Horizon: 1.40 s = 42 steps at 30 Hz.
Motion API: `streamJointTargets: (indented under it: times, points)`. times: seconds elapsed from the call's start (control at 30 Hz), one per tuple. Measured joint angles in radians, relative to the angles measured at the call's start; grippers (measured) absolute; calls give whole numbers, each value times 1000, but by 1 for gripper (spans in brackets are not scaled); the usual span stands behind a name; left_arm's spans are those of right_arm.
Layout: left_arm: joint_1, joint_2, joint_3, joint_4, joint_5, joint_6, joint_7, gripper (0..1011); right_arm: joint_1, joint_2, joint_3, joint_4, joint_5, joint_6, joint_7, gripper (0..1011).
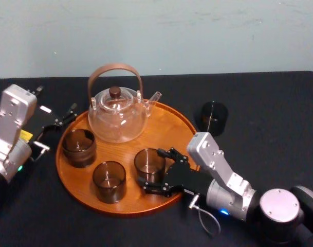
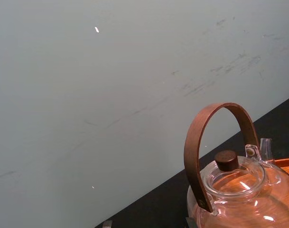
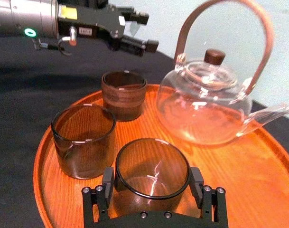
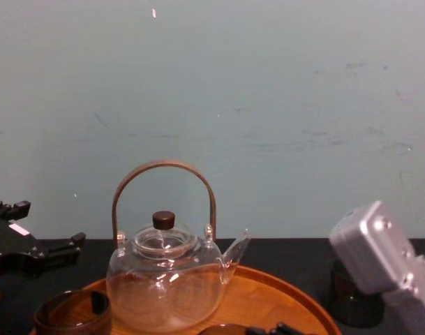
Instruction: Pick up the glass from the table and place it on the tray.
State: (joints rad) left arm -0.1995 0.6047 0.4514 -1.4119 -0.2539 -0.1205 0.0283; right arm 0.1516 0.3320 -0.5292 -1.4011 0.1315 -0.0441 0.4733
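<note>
Hidden: the lower wall of the glass (image 3: pixel 152 164), between the right gripper's open fingers, lies behind that gripper's own body.

silver housings, black right gripper (image 1: pixel 153 170) and left gripper (image 1: pixel 63 117), grey cable loop, green ring light.

The scene is lit evenly from above by soft room light, and the pale wall (image 4: pixel 268 105) is rendered bright and flat. The black tabletop (image 1: pixel 269 103) is left dark to its far edge, and shadows are swallowed into it. White glints are thrown off the teapot (image 3: pixel 206 102). A thin highlight is caught on the rim of the nearest glass (image 3: pixel 153 185). A warm sheen is carried by the tray (image 3: pixel 258 180). A green lamp (image 3: pixel 29 32) is seen lit on the left arm (image 3: pixel 21 16).
</note>
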Motion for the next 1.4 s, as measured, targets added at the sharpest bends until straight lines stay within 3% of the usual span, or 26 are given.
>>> streamJointTargets:
  times: [0.43, 0.8, 1.1, 1.4]
  points:
    - [0, 0, 0, 0, 0, 0, 0, 1001, -79, 66, 54, -136, 17, -8, -26, 1002]
    - [0, 0, 0, 0, 0, 0, 0, 1002, -167, 119, 134, -205, 62, -25, -45, 1002]
    - [0, 0, 0, 0, 0, 0, 0, 1001, -190, 132, 208, -179, 96, -28, -72, 1002]
    - [0, 0, 0, 0, 0, 0, 0, 1001, -164, 122, 288, -95, 95, -31, -120, 1002]
